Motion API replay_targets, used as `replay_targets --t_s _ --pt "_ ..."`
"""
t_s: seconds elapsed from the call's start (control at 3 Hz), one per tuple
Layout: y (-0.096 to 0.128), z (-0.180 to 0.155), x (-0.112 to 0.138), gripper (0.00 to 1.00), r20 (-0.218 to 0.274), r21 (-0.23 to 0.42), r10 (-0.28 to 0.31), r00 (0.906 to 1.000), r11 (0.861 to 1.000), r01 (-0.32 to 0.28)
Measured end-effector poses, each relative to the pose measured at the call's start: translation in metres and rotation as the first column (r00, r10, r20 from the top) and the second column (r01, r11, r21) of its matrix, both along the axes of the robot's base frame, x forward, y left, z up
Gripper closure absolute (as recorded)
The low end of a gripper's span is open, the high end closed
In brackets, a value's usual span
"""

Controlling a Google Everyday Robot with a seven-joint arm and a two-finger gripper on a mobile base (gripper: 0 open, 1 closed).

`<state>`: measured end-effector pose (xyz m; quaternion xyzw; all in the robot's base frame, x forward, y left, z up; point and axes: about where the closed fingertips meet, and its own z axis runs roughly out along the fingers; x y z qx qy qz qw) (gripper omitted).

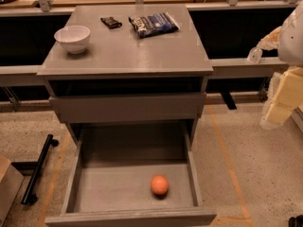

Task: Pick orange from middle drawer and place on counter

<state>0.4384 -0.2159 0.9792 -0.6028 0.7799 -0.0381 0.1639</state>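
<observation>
The orange (159,185) lies on the flat bottom of the pulled-out middle drawer (72,179), right of centre and near its front wall. The counter (142,51) is the grey cabinet top above it. My gripper (278,102) is a pale blocky shape at the right edge of the view. It hangs beside the cabinet above the height of the counter, far up and to the right of the orange. It holds nothing that I can see.
On the counter stand a white bowl (72,38) at the left, a blue snack bag (153,24) and a small dark packet (111,21) at the back. A shut grey drawer front (128,107) sits above the open drawer. A black bar (38,167) lies on the floor at left.
</observation>
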Motion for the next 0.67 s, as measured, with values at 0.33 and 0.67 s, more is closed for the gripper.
replay_targets --t_s 0.33,0.67 --pt "0.000 0.000 0.000 0.00 0.000 0.000 0.000 1.0000 1.000 0.000" --pt "0.005 -0.023 0.006 0.00 0.004 0.007 0.024 0.9997 1.000 -0.024"
